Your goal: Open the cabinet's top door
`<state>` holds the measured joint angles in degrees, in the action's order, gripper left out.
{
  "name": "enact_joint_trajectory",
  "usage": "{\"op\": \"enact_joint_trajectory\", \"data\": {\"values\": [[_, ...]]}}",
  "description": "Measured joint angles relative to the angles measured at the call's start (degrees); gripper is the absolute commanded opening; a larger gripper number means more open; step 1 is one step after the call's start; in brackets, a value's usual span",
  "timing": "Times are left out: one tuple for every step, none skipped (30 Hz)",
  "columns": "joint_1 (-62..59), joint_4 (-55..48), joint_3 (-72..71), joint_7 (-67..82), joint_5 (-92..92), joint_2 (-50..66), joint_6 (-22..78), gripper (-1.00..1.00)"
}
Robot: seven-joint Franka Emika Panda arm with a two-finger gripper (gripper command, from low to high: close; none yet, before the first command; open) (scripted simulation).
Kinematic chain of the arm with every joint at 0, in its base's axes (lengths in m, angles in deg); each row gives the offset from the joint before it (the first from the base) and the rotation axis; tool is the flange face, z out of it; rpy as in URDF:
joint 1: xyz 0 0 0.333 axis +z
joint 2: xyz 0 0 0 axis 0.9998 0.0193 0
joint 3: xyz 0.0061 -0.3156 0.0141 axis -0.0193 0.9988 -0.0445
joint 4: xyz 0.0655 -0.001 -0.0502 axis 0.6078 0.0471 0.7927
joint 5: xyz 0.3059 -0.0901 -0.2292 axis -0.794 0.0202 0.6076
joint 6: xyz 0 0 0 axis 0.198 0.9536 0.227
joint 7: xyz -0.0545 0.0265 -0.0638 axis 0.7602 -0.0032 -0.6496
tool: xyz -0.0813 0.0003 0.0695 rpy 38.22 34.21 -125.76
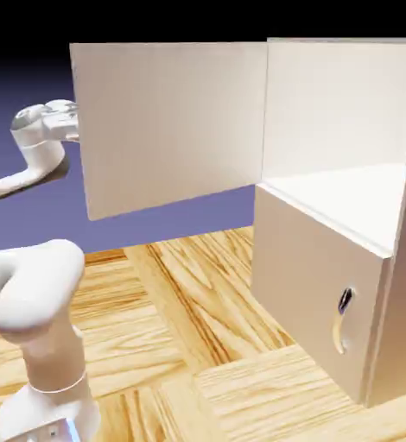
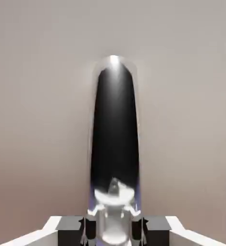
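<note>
1. Pale beige and flat, the top door [image 1: 168,129] stands wide open, swung out to the exterior view's left of the cabinet [image 1: 310,276] and joined to it along the upright edge of the upper opening.
2. Behind that opening I can see the white interior [image 1: 340,129], bright on its back and floor.
3. Below it, the lower door [image 1: 306,276] sits closed, with its small curved metal handle [image 1: 340,321] near the edge towards me.
4. The white robot arm [image 1: 47,289] rises at the exterior view's lower left; its upper end passes behind the open door's outer edge, so from this side the door hides the jaws.
5. From the hand view, the jaws are clamped on the lower part of the long handle [image 2: 114,125], one grey fingertip [image 2: 90,229] at each side of it.
6. That handle is glossy, dark along most of its length and bright silver near the grip, against the door's plain face.
7. The cabinet stands on a wooden counter [image 1: 176,302] with bold grain, a blue-violet backdrop [image 1: 16,95] behind.
</note>
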<state>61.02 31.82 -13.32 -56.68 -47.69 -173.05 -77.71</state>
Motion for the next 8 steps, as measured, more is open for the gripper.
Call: {"op": "enact_joint_trajectory", "data": {"values": [[-1.53,-2.08,-0.49,0.3,-0.24,0.09,1.62,-1.0],[-3.06,-4.15,-0.95,0.61,-0.44,0.18,3.22,-1.0],[-4.59,-6.23,-1.38,0.94,-0.62,0.26,4.8,-1.0],[-6.12,-8.3,-1.79,1.28,-0.76,0.33,6.36,-1.0],[-7.65,-10.38,-2.17,1.63,-0.89,0.4,7.9,-1.0],[-9.18,-12.46,-2.52,2.0,-0.98,0.46,9.42,-1.0],[-10.7,-14.53,-2.85,2.38,-1.04,0.52,10.92,-1.0],[-12.22,-16.6,-3.16,2.78,-1.09,0.57,12.41,-1.0]]}}
